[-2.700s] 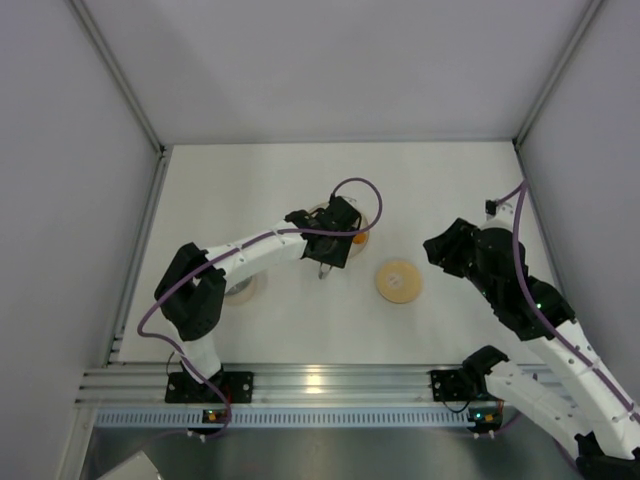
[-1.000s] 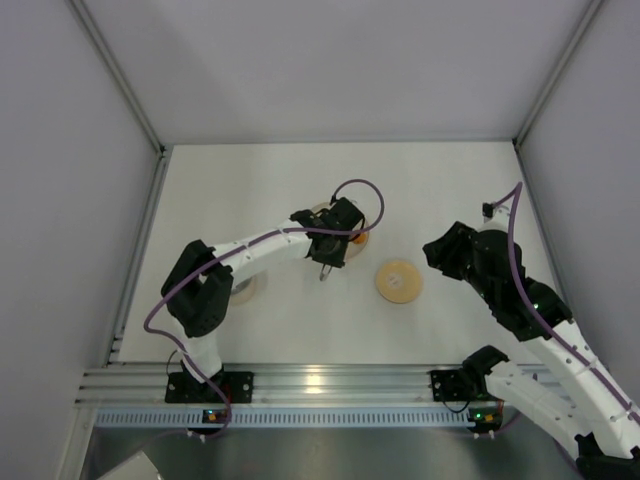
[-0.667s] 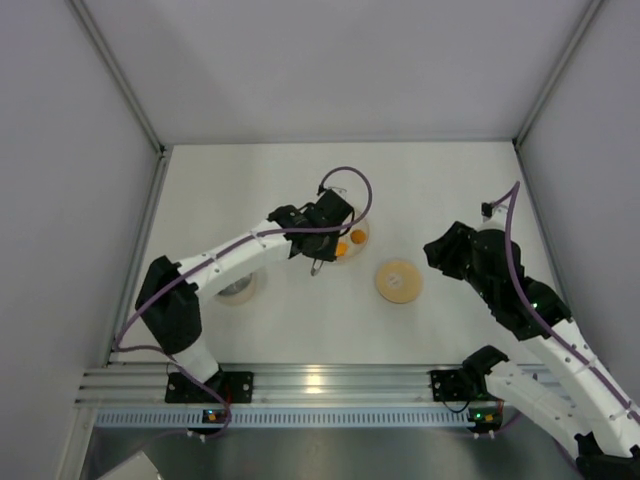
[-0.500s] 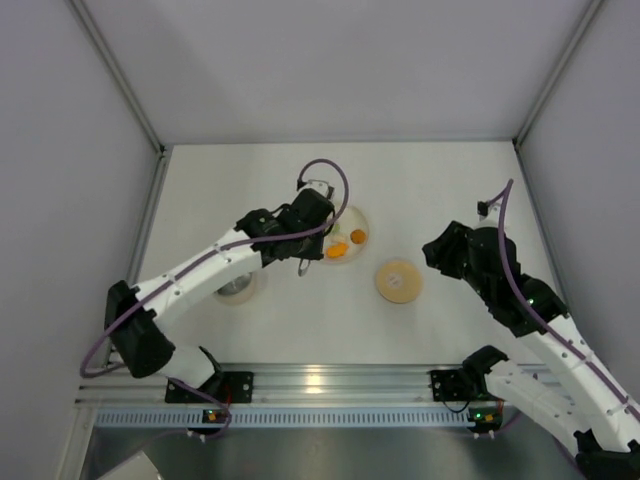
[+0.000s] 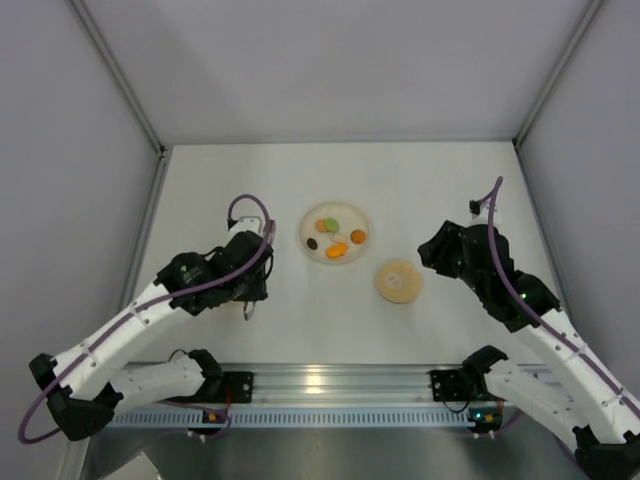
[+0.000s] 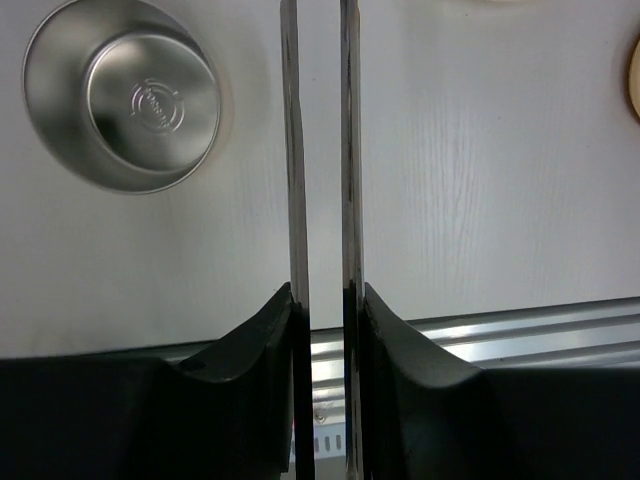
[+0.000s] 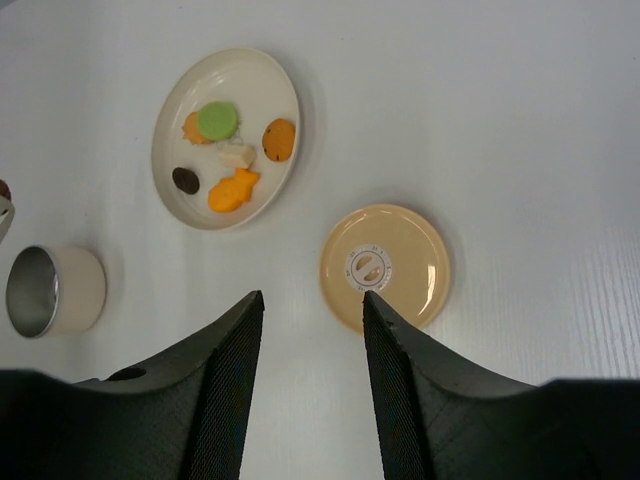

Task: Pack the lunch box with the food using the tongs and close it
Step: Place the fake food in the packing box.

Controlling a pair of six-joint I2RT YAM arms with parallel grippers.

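My left gripper (image 6: 322,290) is shut on the tongs (image 6: 293,150), whose two thin steel arms run up out of the left wrist view with nothing showing between them. The lunch box (image 6: 125,95), a small steel pot, stands empty just left of the tongs. From above, the left gripper (image 5: 245,285) covers it. The food (image 7: 233,190), several small orange, green, brown and white pieces, lies on the cream plate (image 7: 270,80). The tan lid (image 7: 385,267) lies flat to the plate's right. My right gripper (image 7: 312,297) hangs open and empty above the lid's far edge.
The plate (image 5: 312,218) and the lid (image 5: 399,281) sit mid-table between the arms. The lunch box (image 7: 55,290) stands left of the plate, near the front. An aluminium rail (image 5: 320,380) runs along the near edge, and white walls close in the other sides.
My left arm has swung left and toward the front with the tongs, from over the plate to beside the lunch box, uncovering the food. The right arm has barely moved.
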